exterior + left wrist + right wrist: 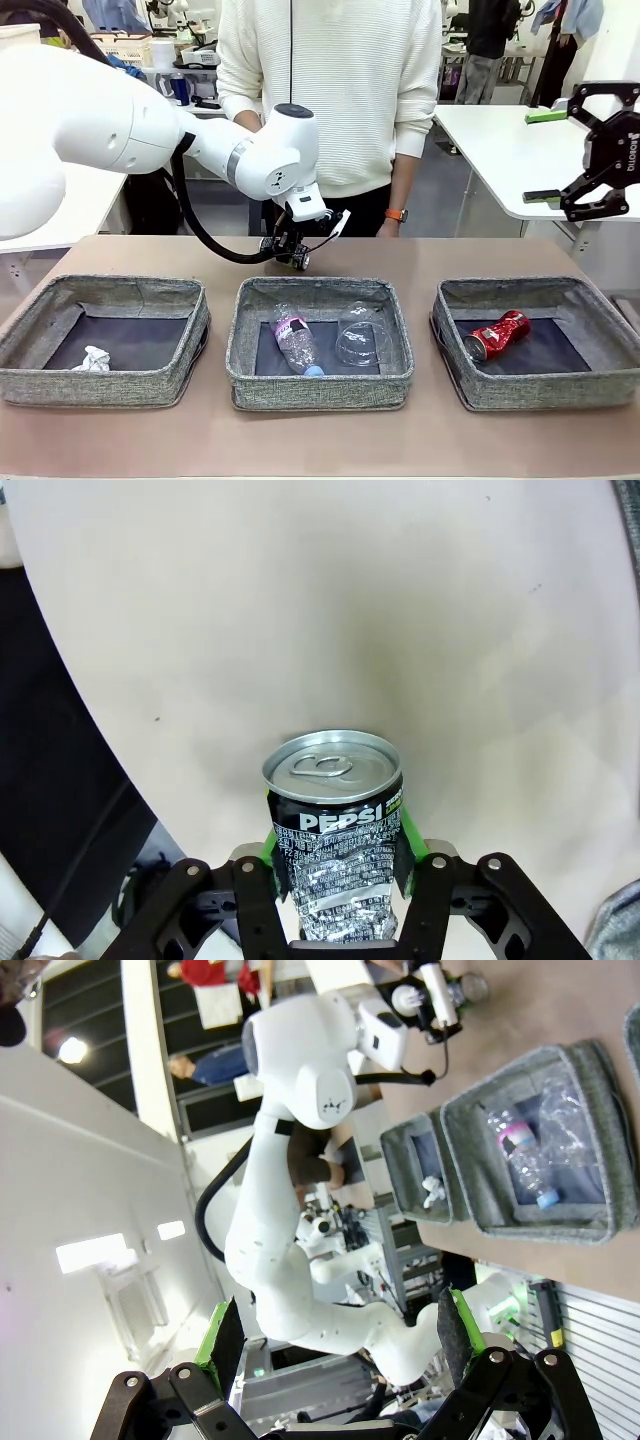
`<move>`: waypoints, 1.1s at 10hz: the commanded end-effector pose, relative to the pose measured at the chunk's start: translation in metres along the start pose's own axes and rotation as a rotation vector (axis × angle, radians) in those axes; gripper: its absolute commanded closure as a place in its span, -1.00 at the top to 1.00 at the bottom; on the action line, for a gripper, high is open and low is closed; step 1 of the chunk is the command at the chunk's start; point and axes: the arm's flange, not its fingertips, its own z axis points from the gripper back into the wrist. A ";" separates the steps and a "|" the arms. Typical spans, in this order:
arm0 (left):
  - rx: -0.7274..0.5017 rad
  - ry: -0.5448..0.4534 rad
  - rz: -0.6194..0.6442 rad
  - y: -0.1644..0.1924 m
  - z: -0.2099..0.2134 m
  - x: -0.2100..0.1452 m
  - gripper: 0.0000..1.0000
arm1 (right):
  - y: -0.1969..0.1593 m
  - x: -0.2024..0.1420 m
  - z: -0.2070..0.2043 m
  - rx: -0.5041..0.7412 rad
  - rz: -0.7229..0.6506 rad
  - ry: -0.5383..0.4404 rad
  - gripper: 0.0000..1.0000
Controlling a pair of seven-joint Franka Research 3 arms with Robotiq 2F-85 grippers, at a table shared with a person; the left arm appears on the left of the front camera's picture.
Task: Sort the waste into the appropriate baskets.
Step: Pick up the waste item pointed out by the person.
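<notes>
A crushed black-and-white can (335, 800) sits between the green pads (268, 848) of my left gripper (338, 845), which is shut on its sides, close over the tan table. In the front view, my left gripper (290, 250) is low behind the middle basket (320, 385). That basket holds a clear bottle (295, 342) with a pink label and a clear plastic cup (362, 335). The left basket (105, 380) holds a white paper wad (95, 358). In the right basket (535, 385) lies a crushed red can (497, 335). My right gripper (590, 150) hangs open and empty, high at the right.
A person in a white sweater stands at the far edge, one hand (390, 225) with an orange watch near the table. Bare table (420, 255) lies behind and in front of the baskets. The right wrist view shows my right gripper (340, 1340) and the baskets (560, 1225) from the side.
</notes>
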 end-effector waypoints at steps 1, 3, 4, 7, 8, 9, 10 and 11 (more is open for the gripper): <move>-0.023 -0.028 -0.022 -0.006 0.006 -0.006 -1.00 | 0.003 0.000 -0.001 0.026 0.006 0.003 1.00; -0.036 -0.042 0.001 -0.008 0.011 -0.005 -0.86 | 0.003 0.000 -0.001 0.026 0.006 0.003 1.00; -0.089 -0.054 0.081 -0.011 0.023 0.000 -0.86 | 0.003 0.000 -0.001 0.026 0.006 0.003 1.00; -0.155 -0.155 0.225 -0.051 0.129 0.030 -0.86 | 0.003 0.000 -0.001 0.026 0.006 0.003 1.00; -0.125 -0.144 0.303 -0.067 0.163 0.034 -0.86 | 0.003 0.000 -0.001 0.026 0.006 0.003 1.00; -0.128 -0.161 0.457 -0.078 0.195 0.035 -0.86 | 0.003 0.000 -0.001 0.026 0.006 0.003 1.00; -0.161 -0.184 0.625 -0.083 0.215 0.036 -0.86 | 0.003 0.000 -0.001 0.026 0.006 0.003 1.00; -0.251 -0.148 0.907 -0.098 0.240 0.042 -0.86 | 0.003 0.000 -0.001 0.026 0.006 0.003 1.00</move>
